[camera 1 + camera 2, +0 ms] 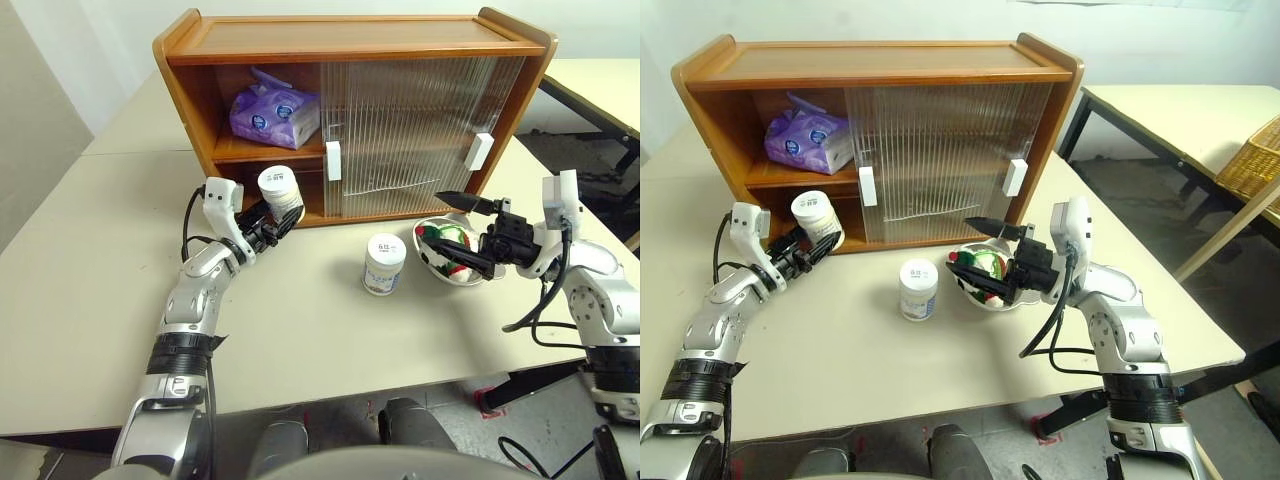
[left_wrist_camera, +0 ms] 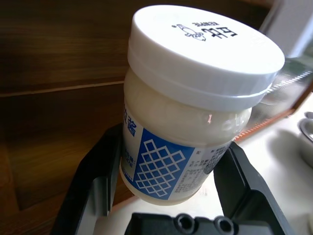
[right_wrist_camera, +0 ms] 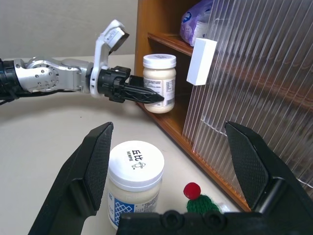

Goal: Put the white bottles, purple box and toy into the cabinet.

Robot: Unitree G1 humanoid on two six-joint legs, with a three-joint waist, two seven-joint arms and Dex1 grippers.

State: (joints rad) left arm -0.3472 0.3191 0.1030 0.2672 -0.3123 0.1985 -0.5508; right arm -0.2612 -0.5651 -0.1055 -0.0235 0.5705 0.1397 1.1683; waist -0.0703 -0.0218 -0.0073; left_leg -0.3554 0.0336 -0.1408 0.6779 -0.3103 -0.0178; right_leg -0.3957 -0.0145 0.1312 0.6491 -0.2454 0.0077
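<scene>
Left eye view: purple box [image 1: 274,114] shelved in cabinet [image 1: 352,50]; one bottle [image 1: 281,191] is pinched by left gripper [image 1: 272,222] at the lower shelf's edge; second bottle [image 1: 384,263] and toy [image 1: 447,246] remain on the table [image 1: 90,280]; right gripper [image 1: 467,232] spread, empty.

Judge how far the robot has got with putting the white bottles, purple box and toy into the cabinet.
Done: the purple box lies on the cabinet's upper shelf. In hand: the left end effector grips one white bottle at the open lower shelf, not yet set down. Left: the second white bottle stands on the table, and the toy sits in a metal bowl by the open right end effector.
</scene>
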